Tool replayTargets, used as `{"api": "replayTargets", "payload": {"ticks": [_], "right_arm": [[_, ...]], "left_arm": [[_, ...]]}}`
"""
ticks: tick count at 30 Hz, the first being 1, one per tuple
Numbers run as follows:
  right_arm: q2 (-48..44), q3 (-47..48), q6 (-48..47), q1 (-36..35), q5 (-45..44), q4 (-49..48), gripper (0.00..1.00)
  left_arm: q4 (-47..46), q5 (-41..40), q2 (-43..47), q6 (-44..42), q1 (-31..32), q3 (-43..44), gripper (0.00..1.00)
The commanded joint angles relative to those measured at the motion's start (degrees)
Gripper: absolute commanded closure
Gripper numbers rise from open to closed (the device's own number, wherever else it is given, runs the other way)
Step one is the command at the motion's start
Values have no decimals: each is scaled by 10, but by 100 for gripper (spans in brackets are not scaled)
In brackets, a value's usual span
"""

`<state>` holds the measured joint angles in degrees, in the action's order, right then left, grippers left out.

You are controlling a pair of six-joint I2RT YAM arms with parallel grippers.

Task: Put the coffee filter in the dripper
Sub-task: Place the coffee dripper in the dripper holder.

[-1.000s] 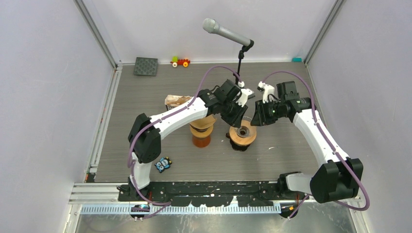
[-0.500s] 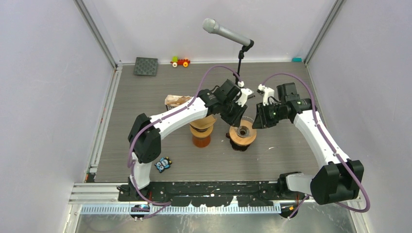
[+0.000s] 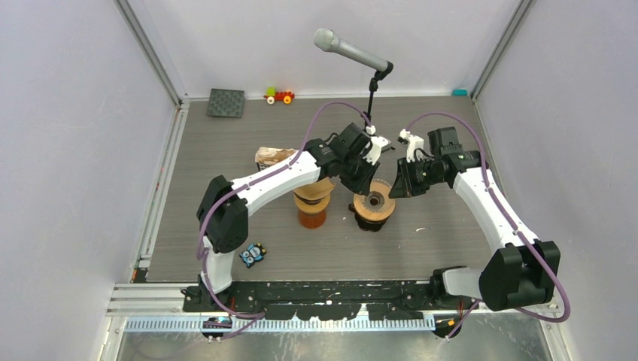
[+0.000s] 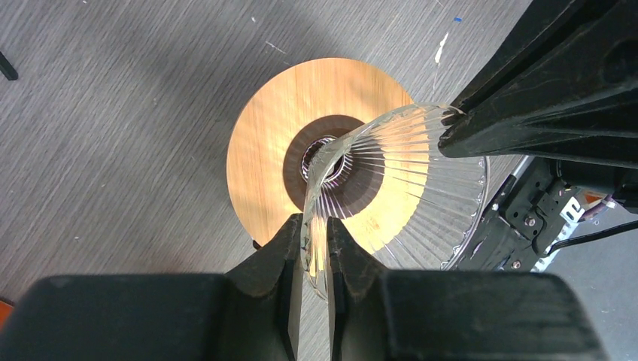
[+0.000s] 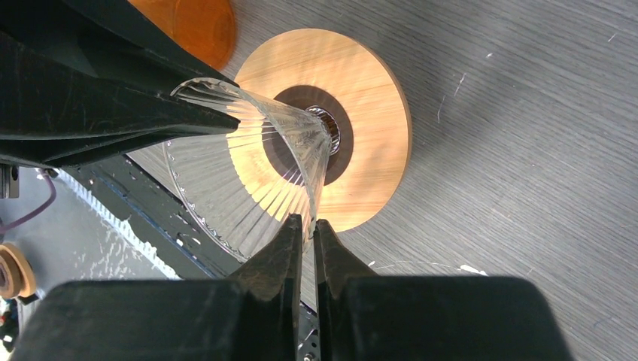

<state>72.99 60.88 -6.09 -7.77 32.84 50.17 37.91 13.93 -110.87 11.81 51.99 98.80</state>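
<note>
Clamped the glass rim of the dripper (image 3: 374, 204) between the fingers of the left gripper (image 4: 314, 229) on one side and of the right gripper (image 5: 307, 226) on the opposite side, both pinched tight on the thin wall. Located the dripper near mid-table (image 3: 226, 150), just right of an orange pot (image 3: 311, 214), with a brown paper pack (image 3: 272, 156) behind that pot.

- A grey microphone (image 3: 342, 47) on a black stand, tilted over the back of the grey wood-grain worktop (image 3: 218, 195).
- A black square pad (image 3: 226, 103) in the back left corner.
- A small colourful toy train (image 3: 279, 95) just beside the pad.
- A small teal object (image 3: 460, 92) at the back right.
- A little owl-faced toy (image 3: 253, 254) near the front left.
</note>
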Motion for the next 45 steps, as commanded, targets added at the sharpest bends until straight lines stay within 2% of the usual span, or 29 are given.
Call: {"api": "replayTargets", "payload": {"ticks": [1, 10, 23, 45], "right_arm": [[13, 4, -8, 0, 0, -21, 95], [37, 33, -3, -1, -8, -7, 99], [65, 62, -9, -1, -17, 19, 100], [55, 84, -18, -1, 5, 54, 99]], "left_arm": [[-7, 6, 7, -13, -1, 3, 100], [29, 22, -21, 9, -9, 32, 100], [56, 78, -62, 59, -28, 54, 100], [48, 97, -15, 82, -27, 44, 100]]}}
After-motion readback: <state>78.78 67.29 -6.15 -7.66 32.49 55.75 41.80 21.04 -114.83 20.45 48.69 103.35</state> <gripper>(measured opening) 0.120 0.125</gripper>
